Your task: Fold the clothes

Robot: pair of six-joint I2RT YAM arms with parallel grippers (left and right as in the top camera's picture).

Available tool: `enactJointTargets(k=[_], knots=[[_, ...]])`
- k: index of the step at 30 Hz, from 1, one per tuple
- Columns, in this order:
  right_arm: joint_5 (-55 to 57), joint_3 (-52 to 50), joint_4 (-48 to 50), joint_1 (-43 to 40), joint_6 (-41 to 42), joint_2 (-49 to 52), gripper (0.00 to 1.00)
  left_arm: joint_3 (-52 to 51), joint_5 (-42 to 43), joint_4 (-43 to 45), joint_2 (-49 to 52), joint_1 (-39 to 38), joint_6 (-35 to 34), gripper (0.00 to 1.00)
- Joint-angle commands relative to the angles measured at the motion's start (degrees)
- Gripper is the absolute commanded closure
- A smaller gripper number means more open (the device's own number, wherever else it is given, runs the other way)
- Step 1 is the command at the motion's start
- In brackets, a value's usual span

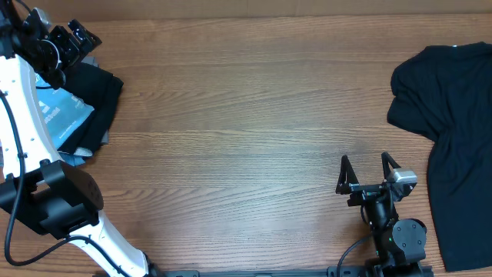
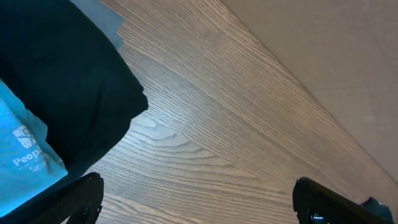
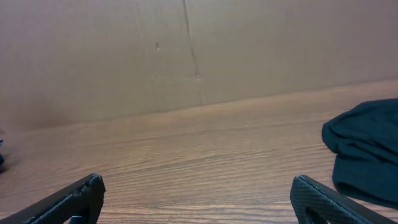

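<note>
The clothes, a light sky-blue T-shirt (image 1: 68, 115) with white lettering, lie folded on top of a pile at the table's far left. The left wrist view catches the shirt's corner (image 2: 18, 155) at the lower left. My left gripper (image 1: 83, 37) hangs above the back of that pile, open, with only bare wood between its fingers (image 2: 199, 199). My right gripper (image 1: 364, 159) stands open near the front right, with nothing between its fingers (image 3: 196, 193).
A folded black garment (image 1: 104, 91) (image 2: 68, 81) lies under the blue shirt, and a dull-blue piece (image 1: 74, 159) pokes out below. A plain black shirt (image 1: 453, 115) (image 3: 367, 149) is spread at the right edge. A wall (image 3: 186, 50) rises behind the table.
</note>
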Motion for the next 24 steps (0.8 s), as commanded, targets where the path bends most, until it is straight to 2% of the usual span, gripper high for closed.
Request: enactJointTargets(k=[1, 7, 12, 16, 24], knots=[[0.6, -0.6, 0.2, -0.2, 0.4, -0.4, 0.0, 0.3, -1.3, 0.1, 0.2, -0.2, 0.0, 0.0], [0.6, -0.6, 0.2, -0.2, 0.4, -0.4, 0.0, 0.3, -1.3, 0.0, -3.6, -2.0, 0.0, 0.0], [0.6, -0.6, 0.2, -0.2, 0.4, -0.4, 0.0, 0.3, -1.3, 0.0, -10.9, -9.1, 0.0, 0.0], [0.6, -0.6, 0.2, -0.2, 0.4, -0.4, 0.0, 0.3, -1.3, 0.0, -16.9, -19.1, 0.0, 0.0], [0.6, -0.6, 0.2, -0.2, 0.4, -0.4, 0.0, 0.3, -1.3, 0.0, -25.9, -44.5, 0.1, 0.0]])
